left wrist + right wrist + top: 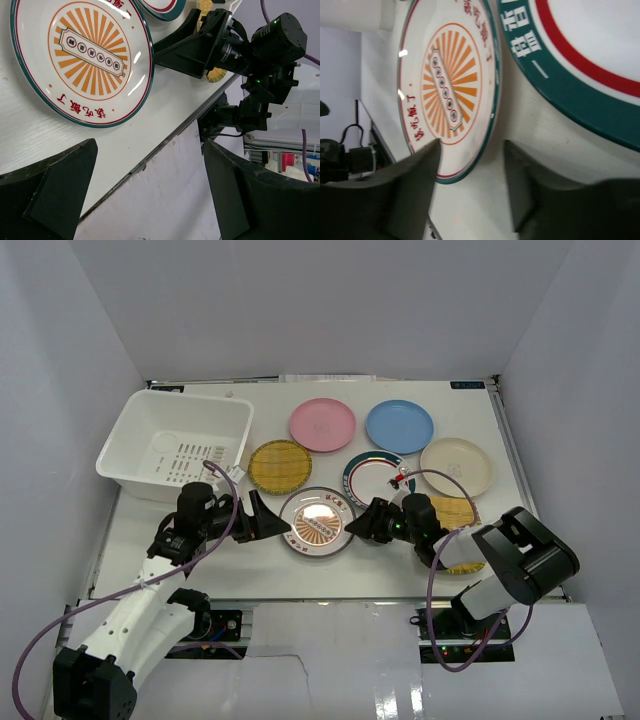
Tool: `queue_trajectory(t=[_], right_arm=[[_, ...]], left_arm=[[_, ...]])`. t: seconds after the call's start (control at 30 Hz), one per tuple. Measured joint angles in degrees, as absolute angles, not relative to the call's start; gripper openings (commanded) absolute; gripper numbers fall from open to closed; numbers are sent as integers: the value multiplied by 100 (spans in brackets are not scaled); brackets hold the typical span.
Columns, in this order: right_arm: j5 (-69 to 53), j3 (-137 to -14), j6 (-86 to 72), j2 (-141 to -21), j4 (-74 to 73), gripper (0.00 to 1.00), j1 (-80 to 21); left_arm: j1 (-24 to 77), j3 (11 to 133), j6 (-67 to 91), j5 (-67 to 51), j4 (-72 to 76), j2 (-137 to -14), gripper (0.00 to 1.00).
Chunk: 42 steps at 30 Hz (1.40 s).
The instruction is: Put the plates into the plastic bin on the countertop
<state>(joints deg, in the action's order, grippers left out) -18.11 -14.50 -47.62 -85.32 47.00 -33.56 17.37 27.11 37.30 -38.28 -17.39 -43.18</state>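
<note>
White countertop (250,575) enclosed by pale walls, with the plastic bin (135,445) at its far left corner and eight plates (322,424) laid flat to the right of it; no plate is seen in the bin. The sunburst plate (317,521), nearest the arms, lies between the two grippers. It is judged to be stiff, light and glossy, hence slippery. Being shallow and flat on the surface, it is best taken at its raised rim, with one finger over the inner face and one worked under the edge. The right gripper (358,523) is shown partly open, its fingers (417,170) straddling the plate's right-hand rim: one over the plate's inner face, the other over bare countertop. Firm contact cannot be confirmed, and nothing is lifted. The left gripper (262,523) is spread to its widest and holds nothing, the plate's left edge lying just ahead of it.
</note>
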Motion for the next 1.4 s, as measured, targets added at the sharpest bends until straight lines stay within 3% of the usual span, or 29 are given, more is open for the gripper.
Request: queue_trajectory(t=[0.07, 0.1, 0.2, 0.5, 0.73, 0.8, 0.9, 1.0, 1.17, 1.4], right_arm=[[-1747, -1476, -4766, -8641, 4678, 33, -3356], [-1734, -1479, -4783, -8718, 4663, 18, -3354], [-1715, -1490, -4976, -8805, 4711, 9, -3352], [-1712, -1284, -4886, -7076, 3787, 8, -3352], [-2123, -1347, -4866, -6368, 3334, 8, -3350], [-2246, -1396, -4864, -6370, 3262, 8, -3352], [-2427, -1470, -4880, -6368, 3205, 8, -3352], [-2541, -1522, -4904, -6361, 3201, 8, -3350], [-2591, -1522, -4908, -6228, 3133, 8, -3301], [-2679, -1522, -4908, -6095, 3050, 8, -3013]], left_arm=[[1737, 2711, 3728, -3826, -1765, -4342, 98], [1737, 2711, 3726, -3824, -1774, -4351, 98], [1737, 2711, 3710, -3778, -1817, -4379, 98], [1747, 2685, 3763, -3682, -1793, -4860, 98], [1890, 2591, 3964, -3691, -1269, -4915, 77], [1959, 2585, 4001, -3695, -1105, -5004, 63], [2078, 2585, 3997, -3647, -954, -5223, 58], [2200, 2585, 3959, -3522, -928, -5387, 59], [2303, 2596, 3789, -3262, -1103, -5256, 77], [2311, 2777, 3531, -2842, -1511, -4624, 76]])
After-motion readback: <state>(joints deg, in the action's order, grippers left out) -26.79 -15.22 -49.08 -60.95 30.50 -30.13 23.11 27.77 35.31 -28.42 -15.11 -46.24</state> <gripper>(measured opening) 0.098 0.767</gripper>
